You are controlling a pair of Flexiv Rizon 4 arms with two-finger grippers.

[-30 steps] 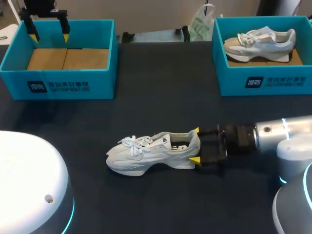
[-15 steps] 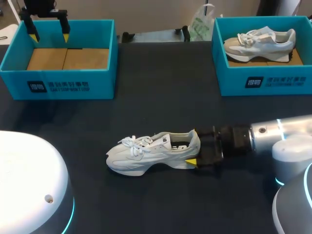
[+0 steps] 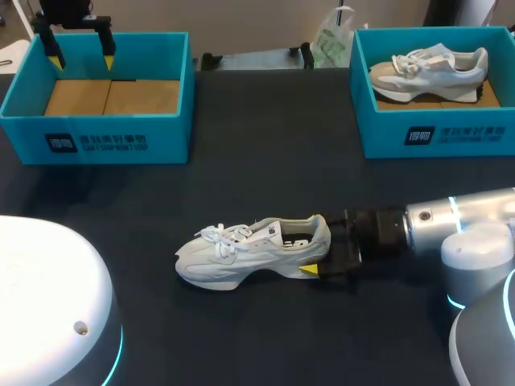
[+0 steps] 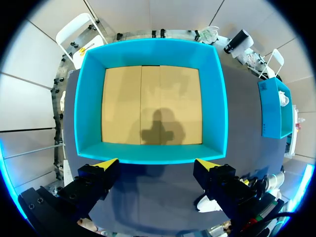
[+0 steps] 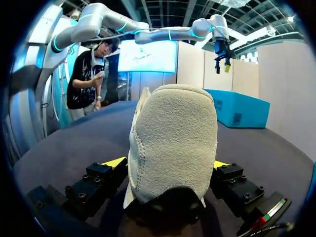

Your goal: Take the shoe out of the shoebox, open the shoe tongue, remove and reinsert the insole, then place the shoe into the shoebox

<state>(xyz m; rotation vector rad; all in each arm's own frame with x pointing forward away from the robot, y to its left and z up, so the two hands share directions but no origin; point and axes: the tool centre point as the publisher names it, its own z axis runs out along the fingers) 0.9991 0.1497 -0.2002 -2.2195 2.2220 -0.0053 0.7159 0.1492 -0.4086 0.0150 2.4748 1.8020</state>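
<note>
A pale grey and white shoe (image 3: pixel 249 251) lies on its sole in the middle of the dark table, toe to the left. My right gripper (image 3: pixel 315 245) is at its heel, open, with one yellow-tipped finger on each side. In the right wrist view the heel (image 5: pixel 173 138) fills the gap of that gripper (image 5: pixel 167 163). An empty blue shoebox (image 3: pixel 96 137) with a cardboard floor stands at the back left. My left gripper (image 3: pixel 80 48) hangs open above it; the left wrist view shows this gripper (image 4: pixel 157 163) over the box (image 4: pixel 150 49), holding nothing.
A second blue shoebox (image 3: pixel 434 133) at the back right holds another white shoe (image 3: pixel 430 68). A green and white bag (image 3: pixel 331 39) lies at the table's far edge between the boxes.
My right gripper has slid left along the table, so its fingers now reach further along both sides of the shoe's heel. The shoe and the left arm have not moved.
</note>
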